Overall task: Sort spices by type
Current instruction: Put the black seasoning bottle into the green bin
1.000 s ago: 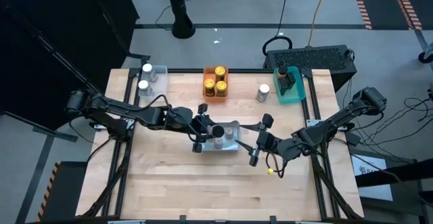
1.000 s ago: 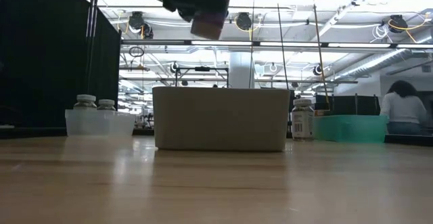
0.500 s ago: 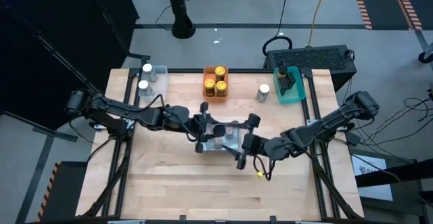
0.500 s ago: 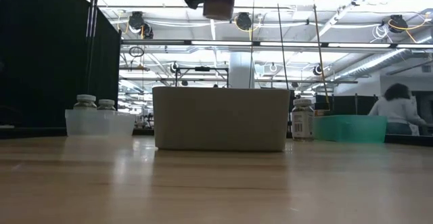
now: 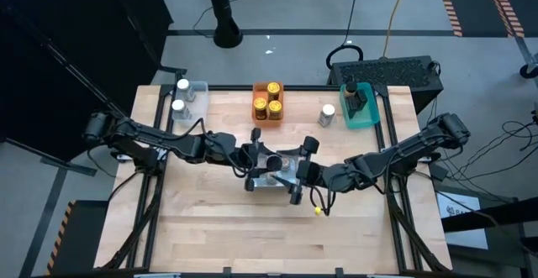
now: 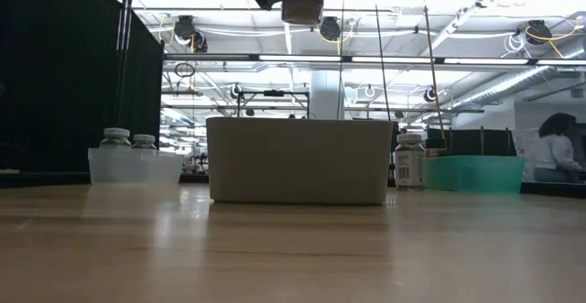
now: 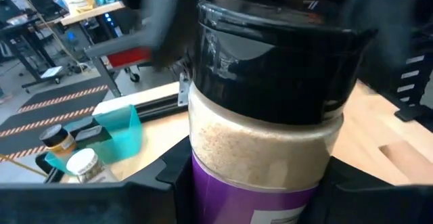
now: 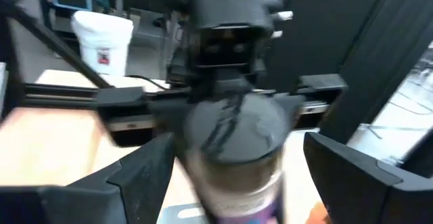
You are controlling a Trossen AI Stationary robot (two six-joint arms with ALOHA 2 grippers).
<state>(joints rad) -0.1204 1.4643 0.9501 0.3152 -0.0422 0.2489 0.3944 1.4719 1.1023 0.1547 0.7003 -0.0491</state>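
Left end effector clenching black-lidded spice jar with purple label, holding it in air above grey bin at tabletop centre. Right end effector approaching opposite, fingers spread wide, facing jar lid.

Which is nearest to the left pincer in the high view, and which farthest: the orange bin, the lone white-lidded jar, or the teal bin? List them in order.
Measured from the left pincer, which holds a black-lidded jar over the middle bin:
1. Orange bin, at the back edge, middle.
2. Lone white-lidded jar, standing on the table between the orange and teal bins.
3. Teal bin, back right corner.
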